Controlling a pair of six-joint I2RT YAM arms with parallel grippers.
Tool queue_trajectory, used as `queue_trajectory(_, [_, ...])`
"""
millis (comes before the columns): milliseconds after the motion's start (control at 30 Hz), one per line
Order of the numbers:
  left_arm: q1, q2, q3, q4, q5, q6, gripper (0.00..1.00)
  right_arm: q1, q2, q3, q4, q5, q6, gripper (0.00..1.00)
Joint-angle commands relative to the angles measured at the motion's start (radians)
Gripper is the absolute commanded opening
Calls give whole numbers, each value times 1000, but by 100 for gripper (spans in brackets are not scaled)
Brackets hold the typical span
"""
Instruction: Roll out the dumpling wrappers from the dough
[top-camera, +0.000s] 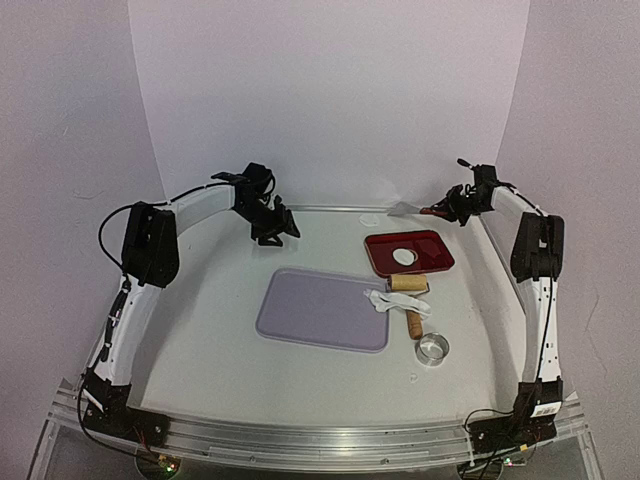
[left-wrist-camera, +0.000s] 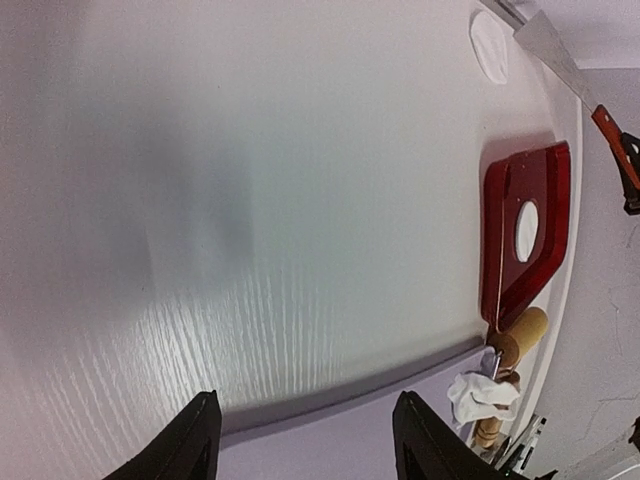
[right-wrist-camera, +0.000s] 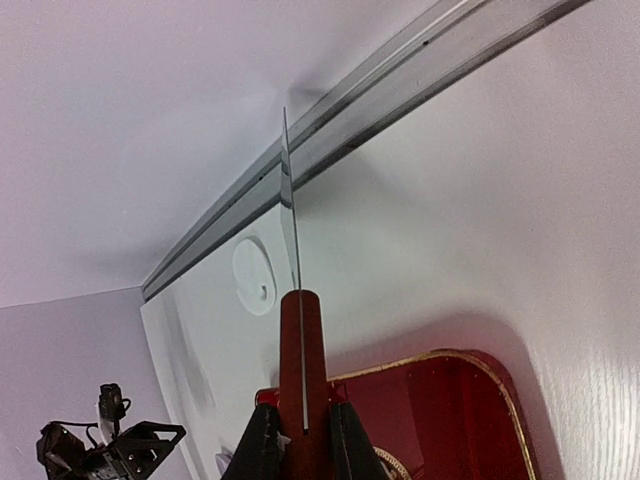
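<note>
Gripping the scraper (right-wrist-camera: 300, 350) by its red handle, right gripper (right-wrist-camera: 303, 440) is clamped; left gripper (left-wrist-camera: 305, 430) hangs open, empty. Wrapper (right-wrist-camera: 255, 275) lies flat near the table (right-wrist-camera: 450, 220) far edge. Looks thin and floppy, so slide under its edge.

A white dumpling wrapper (top-camera: 404, 257) is seen on a red tray (top-camera: 436, 249); a lavender board (top-camera: 320, 310), white dough (top-camera: 385, 300), tan roller (top-camera: 410, 284), red-handled scraper (right-wrist-camera: 301, 350) and faintly grained white worktop (top-camera: 220, 300) are shown.

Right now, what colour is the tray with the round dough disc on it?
The tray is glossy dark red; the top external view shows it best.
</note>
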Motion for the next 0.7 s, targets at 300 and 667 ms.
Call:
queue_trajectory(300, [7,45,-2,260,59,-199,59,100,11,-270,93,122,-180,0])
queue_trajectory(667, [6,-64,-196,317,65,-191,58,105,-221,-621,533,-28,6,0])
